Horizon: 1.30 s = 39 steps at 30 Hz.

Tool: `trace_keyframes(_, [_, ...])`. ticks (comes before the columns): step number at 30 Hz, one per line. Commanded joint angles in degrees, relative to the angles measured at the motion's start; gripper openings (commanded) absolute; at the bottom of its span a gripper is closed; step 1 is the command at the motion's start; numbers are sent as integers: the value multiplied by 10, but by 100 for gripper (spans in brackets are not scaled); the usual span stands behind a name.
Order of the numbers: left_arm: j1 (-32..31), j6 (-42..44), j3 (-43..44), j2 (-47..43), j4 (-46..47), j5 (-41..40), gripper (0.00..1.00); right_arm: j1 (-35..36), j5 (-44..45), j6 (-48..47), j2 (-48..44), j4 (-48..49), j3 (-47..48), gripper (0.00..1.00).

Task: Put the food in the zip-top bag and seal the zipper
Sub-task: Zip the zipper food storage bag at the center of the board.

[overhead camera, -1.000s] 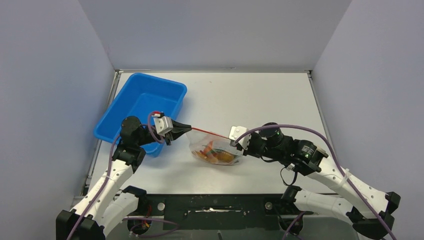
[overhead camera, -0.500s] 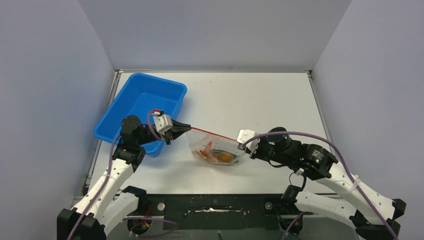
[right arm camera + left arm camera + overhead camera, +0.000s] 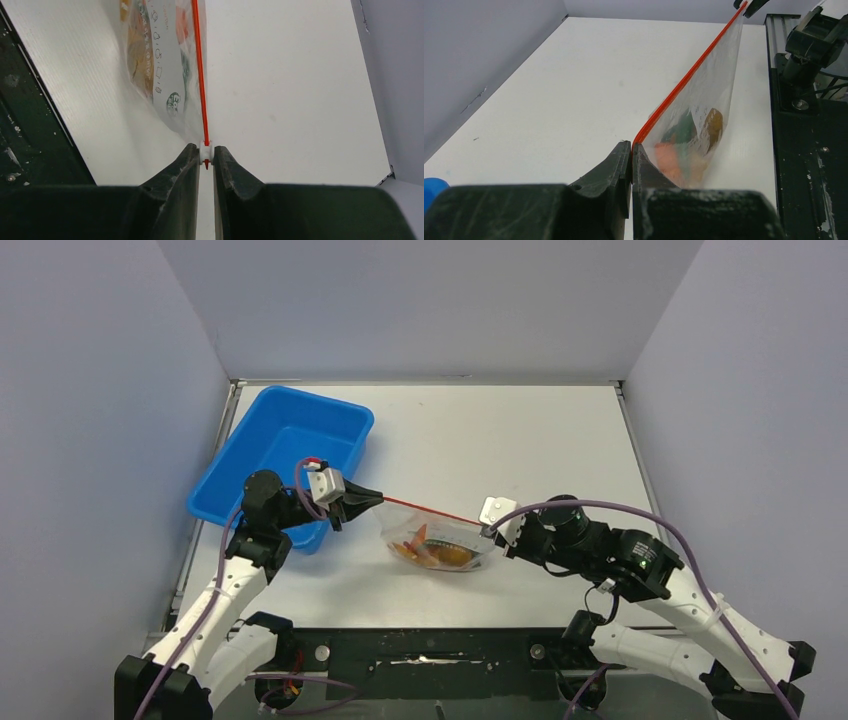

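The clear zip-top bag [image 3: 445,540] hangs stretched between both grippers just above the white table, with the food [image 3: 432,552] inside: orange, yellow-brown and dark green pieces. Its red-orange zipper [image 3: 430,510] runs taut along the top edge. My left gripper [image 3: 378,497] is shut on the zipper's left end [image 3: 639,137], jaws pressed together [image 3: 631,145]. My right gripper [image 3: 490,531] is shut on the white zipper slider [image 3: 205,152] at the right end, its fingers [image 3: 206,148] clamping it from both sides. The zipper [image 3: 199,75] runs straight away from the slider, and the bag [image 3: 160,65] hangs to its left.
A blue plastic tray [image 3: 232,440] stands at the back left, close behind the left arm. The black base frame [image 3: 430,650] lines the near table edge. Grey walls enclose the table on the left, back and right.
My right gripper has slid rightward and nearer along the zipper to its right end, pulling the strip taut. The left gripper has held still on the left end.
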Motion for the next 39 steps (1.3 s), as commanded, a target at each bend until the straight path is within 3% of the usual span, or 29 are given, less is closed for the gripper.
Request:
trace_keyframes(1, [20, -19, 9, -18, 45, -7, 0, -8, 18, 22, -19, -62, 42, 0])
trace_keyframes(10, [20, -129, 3, -70, 58, 32, 0, -7, -114, 64, -58, -15, 62, 0])
trace_keyframes(19, [19, -151, -7, -2, 91, -11, 0, -10, 20, 83, 19, 57, -1, 0])
trace_keyframes(30, [19, -159, 2, -10, 100, -92, 27, -86, 27, 122, 64, 172, -32, 0])
trace_keyframes(39, [19, -147, 13, -43, 57, -161, 56, -172, 23, 129, 134, 215, -15, 0])
